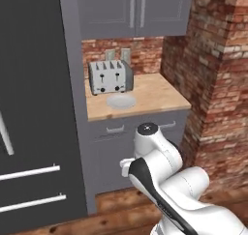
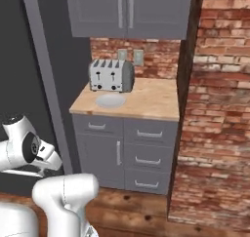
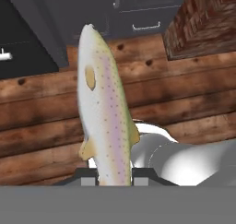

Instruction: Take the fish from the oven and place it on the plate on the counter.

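In the hand view the gripper [image 3: 115,180] has its jaws pinched on the fish [image 3: 103,108], one finger [image 3: 88,181] on either side of its lower end. The fish stands up from the fingers and covers the middle of that view, pale and speckled with a pink stripe along it. Its gripped end is cut off by the bottom of the view, so how much of it sits between the jaws is hard to tell. Behind it lie wooden floorboards [image 3: 184,103], with grey drawers [image 3: 152,11] and a brick wall [image 3: 207,25] above.

In the left base view the toaster [image 1: 110,77] stands at the back left of the counter [image 1: 160,96], with the plate [image 1: 121,101] just in front of it, bare. The white arm [image 1: 160,166] rises at the lower right and hides part of the cabinet fronts below the counter.
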Robot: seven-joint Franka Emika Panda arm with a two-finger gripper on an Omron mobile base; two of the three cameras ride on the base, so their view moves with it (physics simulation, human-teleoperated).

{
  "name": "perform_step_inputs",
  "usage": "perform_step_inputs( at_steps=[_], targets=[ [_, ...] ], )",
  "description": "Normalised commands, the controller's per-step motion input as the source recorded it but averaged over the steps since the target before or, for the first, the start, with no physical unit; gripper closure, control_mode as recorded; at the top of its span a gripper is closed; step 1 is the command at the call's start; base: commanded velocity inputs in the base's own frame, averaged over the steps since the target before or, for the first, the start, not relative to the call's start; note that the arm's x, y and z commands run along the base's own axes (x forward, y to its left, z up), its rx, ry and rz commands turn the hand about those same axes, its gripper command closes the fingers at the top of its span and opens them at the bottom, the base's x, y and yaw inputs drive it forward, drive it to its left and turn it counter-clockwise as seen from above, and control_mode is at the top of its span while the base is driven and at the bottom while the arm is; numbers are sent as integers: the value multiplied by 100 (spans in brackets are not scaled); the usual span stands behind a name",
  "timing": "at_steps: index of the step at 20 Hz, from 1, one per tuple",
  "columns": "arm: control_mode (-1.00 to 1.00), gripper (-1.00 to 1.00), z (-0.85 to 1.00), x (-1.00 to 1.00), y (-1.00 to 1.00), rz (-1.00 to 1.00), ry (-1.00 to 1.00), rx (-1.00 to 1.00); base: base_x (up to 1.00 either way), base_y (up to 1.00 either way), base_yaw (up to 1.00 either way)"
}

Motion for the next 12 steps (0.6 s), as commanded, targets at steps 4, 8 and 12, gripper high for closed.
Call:
perform_step_inputs(
  at_steps=[4, 8, 12],
  targets=[
    [100, 100, 0, 0, 0, 0, 0, 0, 100, -89, 0],
    [100, 100, 0, 0, 0, 0, 0, 0, 100, -62, 0],
    [100, 100, 0, 0, 0, 0, 0, 0, 96, -21, 0]
  ],
)
